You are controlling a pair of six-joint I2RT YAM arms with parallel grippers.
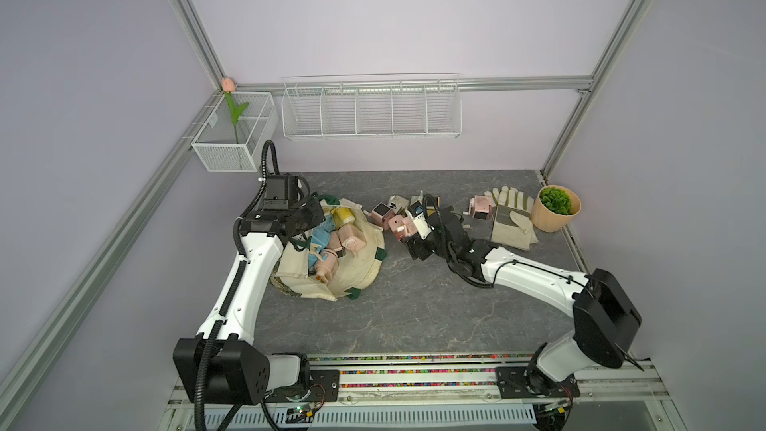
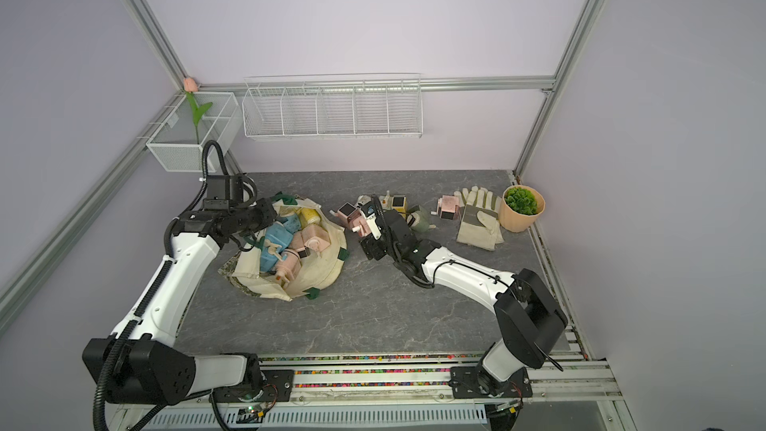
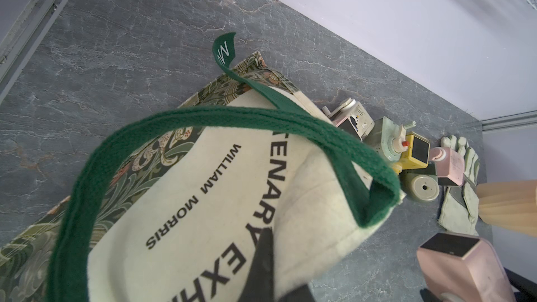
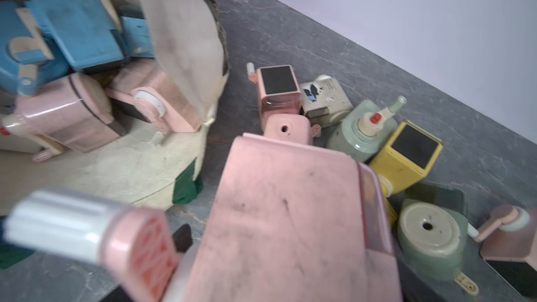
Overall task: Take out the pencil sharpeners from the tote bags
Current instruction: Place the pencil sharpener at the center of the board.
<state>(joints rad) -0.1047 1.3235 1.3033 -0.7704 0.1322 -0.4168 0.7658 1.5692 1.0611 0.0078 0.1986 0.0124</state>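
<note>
The cream tote bag [image 1: 358, 269] [image 2: 325, 269] lies open on the left of the table with blue [image 1: 321, 240], pink [image 1: 352, 240] and yellow [image 1: 344, 215] pencil sharpeners inside. My left gripper [image 1: 309, 217] [image 3: 270, 262] is shut on the canvas at the bag's rim [image 3: 305, 242], beside a green handle [image 3: 319, 132]. My right gripper [image 1: 408, 230] [image 4: 284, 242] is shut on a pink pencil sharpener [image 4: 290, 213] [image 2: 360, 228], raised over a heap of sharpeners [image 1: 387, 209] [image 4: 363, 135] right of the bag. One more pink sharpener [image 1: 481, 209] lies by the gloves.
Pale work gloves [image 1: 512, 217] and a tan plant pot [image 1: 555, 209] sit at the back right. A white wire rack [image 1: 371, 109] hangs on the back wall, and a mesh basket [image 1: 234, 147] with a tulip is in the left corner.
</note>
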